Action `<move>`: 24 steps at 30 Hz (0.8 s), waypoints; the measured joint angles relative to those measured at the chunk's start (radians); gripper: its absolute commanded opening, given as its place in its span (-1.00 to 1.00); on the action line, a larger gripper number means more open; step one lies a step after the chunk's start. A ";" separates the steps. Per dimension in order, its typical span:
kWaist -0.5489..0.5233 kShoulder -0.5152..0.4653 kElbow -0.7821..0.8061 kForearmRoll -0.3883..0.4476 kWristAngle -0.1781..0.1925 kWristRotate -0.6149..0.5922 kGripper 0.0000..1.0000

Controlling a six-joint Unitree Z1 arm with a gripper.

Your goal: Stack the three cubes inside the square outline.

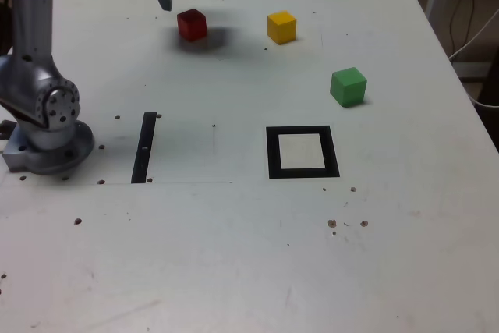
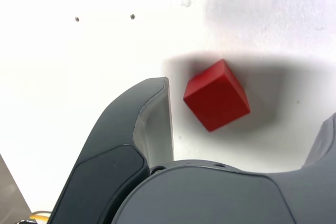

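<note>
In the exterior view, the flat square outline with a thick black border and pale centre (image 1: 274,154) lies bare on the white tabletop (image 1: 195,255). Just beyond it, at one o'clock, sits the solid green cube (image 1: 348,86); farther off, close to twelve, is the yellow cube (image 1: 282,27), and toward half past ten the red cube (image 1: 192,25), all three apart from one another on the tabletop. The dark grey gripper (image 1: 193,0) hangs near the red cube, its fingers spread wide and holding nothing; the wrist view shows the red cube between the fingers' lines of reach, touching neither. At nine o'clock from the outline lies a narrow, straight black strip (image 1: 144,148), and farther that way stands the arm's rounded grey metal base (image 1: 51,150).
</note>
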 measured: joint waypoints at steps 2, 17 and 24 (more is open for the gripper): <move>0.009 0.000 0.000 -0.001 0.003 0.003 0.98; 0.026 0.000 0.090 -0.026 -0.012 0.007 0.97; 0.026 0.033 0.086 -0.045 -0.015 0.007 0.95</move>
